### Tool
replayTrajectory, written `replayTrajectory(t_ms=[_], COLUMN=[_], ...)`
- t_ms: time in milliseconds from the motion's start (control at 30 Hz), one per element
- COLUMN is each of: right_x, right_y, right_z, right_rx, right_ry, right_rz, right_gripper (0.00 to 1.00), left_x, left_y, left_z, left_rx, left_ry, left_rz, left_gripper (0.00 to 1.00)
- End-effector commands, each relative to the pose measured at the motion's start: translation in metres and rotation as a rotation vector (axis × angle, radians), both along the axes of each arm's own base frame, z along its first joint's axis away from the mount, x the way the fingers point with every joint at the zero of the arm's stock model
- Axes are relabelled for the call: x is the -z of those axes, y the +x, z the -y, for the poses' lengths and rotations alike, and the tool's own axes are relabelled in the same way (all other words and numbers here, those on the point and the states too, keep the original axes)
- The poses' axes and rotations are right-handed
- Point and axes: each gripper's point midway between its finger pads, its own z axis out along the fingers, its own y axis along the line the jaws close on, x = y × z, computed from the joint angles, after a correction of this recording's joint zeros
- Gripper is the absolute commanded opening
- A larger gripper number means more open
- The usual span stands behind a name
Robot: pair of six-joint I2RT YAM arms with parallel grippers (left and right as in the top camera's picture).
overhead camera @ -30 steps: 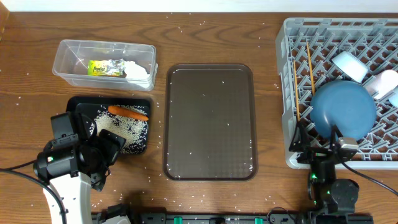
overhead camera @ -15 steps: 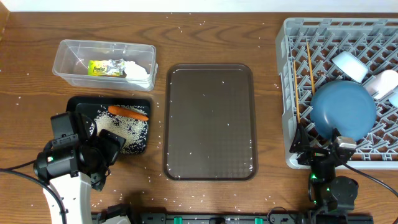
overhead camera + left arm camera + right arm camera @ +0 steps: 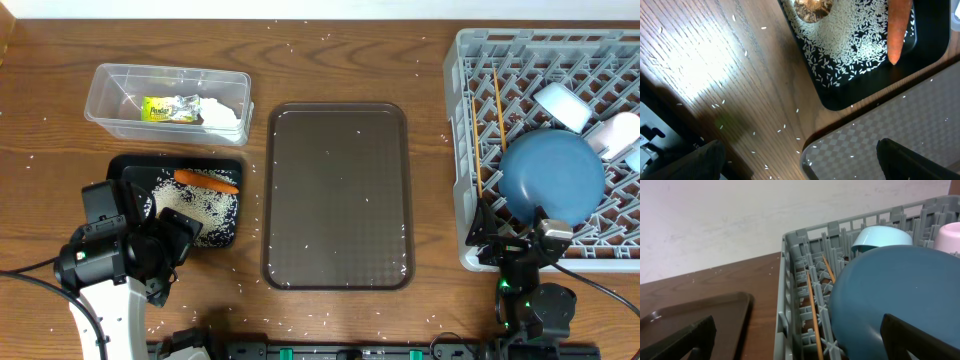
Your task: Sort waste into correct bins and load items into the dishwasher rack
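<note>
The grey dishwasher rack (image 3: 470, 150) at the right holds the blue plate (image 3: 553, 175), two chopsticks (image 3: 497, 100), a white bowl (image 3: 562, 105) and whitish cups (image 3: 620, 135). The clear tub (image 3: 120, 80) holds the yellow-green wrapper (image 3: 168, 109) and white napkin (image 3: 222, 112). The black tray (image 3: 228, 165) holds the carrot (image 3: 207, 181) and rice (image 3: 195, 205). The left wrist view shows the brown lump (image 3: 812, 7) in it. My left gripper (image 3: 150, 250) (image 3: 800, 165) is open and empty by the black tray's front corner. My right gripper (image 3: 515, 245) (image 3: 805, 340) is open and empty at the rack's front edge (image 3: 785, 280), facing the plate (image 3: 895, 300).
The flat brown serving tray (image 3: 337, 195) lies in the middle between the bins and the rack, with a few rice grains on it. Loose grains are scattered over the wooden table (image 3: 330, 60). A white wall rises behind the table in the right wrist view.
My right gripper has barely moved at the rack's front edge. The left arm and all objects are unchanged.
</note>
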Motion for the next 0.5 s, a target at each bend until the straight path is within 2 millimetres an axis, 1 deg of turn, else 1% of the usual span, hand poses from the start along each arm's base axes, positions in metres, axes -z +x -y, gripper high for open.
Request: replayTrajectory(t_ms=[0, 267, 333, 367, 467], right_x=[0.0, 0.0, 0.0, 0.0, 0.0], right_y=[-0.001, -0.001, -0.001, -0.001, -0.001], right_z=[0.005, 0.005, 0.005, 0.005, 0.005], right_rx=[0.019, 0.019, 0.019, 0.019, 0.019], right_ry=[-0.017, -0.017, -0.017, -0.017, -0.017], right_rz=[0.0, 0.0, 0.0, 0.0, 0.0], right_gripper=[0.99, 0.99, 0.99, 0.99, 0.99], left_x=[-0.001, -0.001, 0.0, 0.0, 0.001], left_y=[-0.002, -0.001, -0.006, -0.009, -0.013], left_z=[-0.003, -0.003, -0.016, -0.019, -0.016], left_rx=[-0.003, -0.003, -0.016, -0.02, -0.019], left_ry=[0.014, 0.017, 0.09, 0.107, 0.096], left_rz=[-0.001, -0.001, -0.026, -0.042, -0.058], left_gripper=[0.98, 0.98, 0.98, 0.98, 0.98])
